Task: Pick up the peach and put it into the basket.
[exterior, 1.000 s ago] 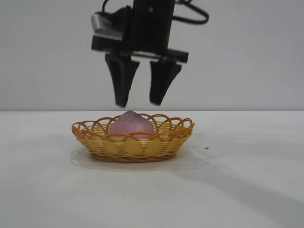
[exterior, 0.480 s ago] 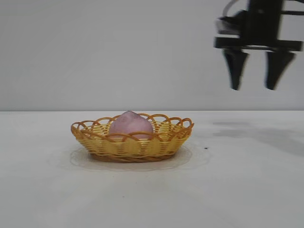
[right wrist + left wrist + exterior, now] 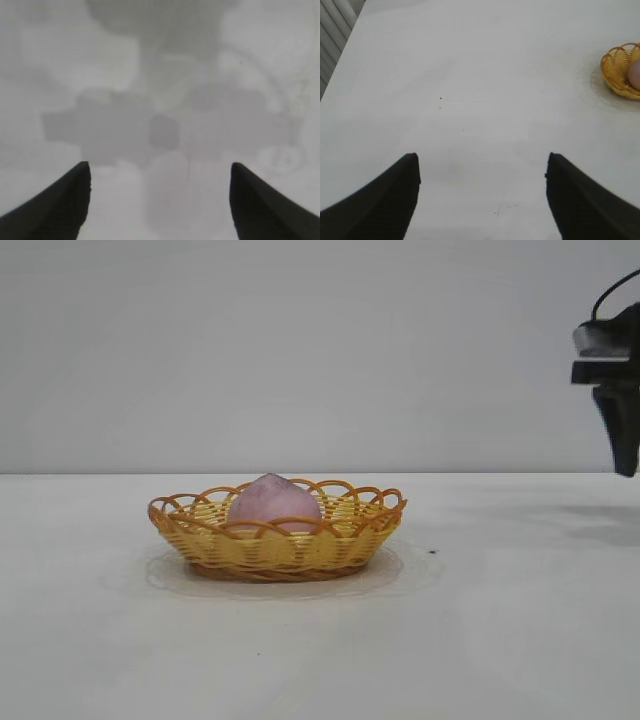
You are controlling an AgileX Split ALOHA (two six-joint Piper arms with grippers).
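Note:
The pink-mauve peach (image 3: 275,502) lies inside the yellow-orange wicker basket (image 3: 205,538) on the white table, left of centre. It touches no gripper. My right gripper (image 3: 160,170) is open and empty, high above the table at the far right edge of the exterior view, where only one finger (image 3: 626,430) shows. My left gripper (image 3: 480,162) is open and empty over bare table, out of the exterior view. In the left wrist view the basket (image 3: 616,70) and an edge of the peach (image 3: 636,74) show far off.
The white table (image 3: 480,640) stretches all round the basket. A small dark speck (image 3: 432,552) lies to the right of the basket. The right arm's shadow falls on the table under it (image 3: 125,130).
My right gripper, open, has moved to the right from just above the peach to the view's right edge. The peach and basket have stayed put.

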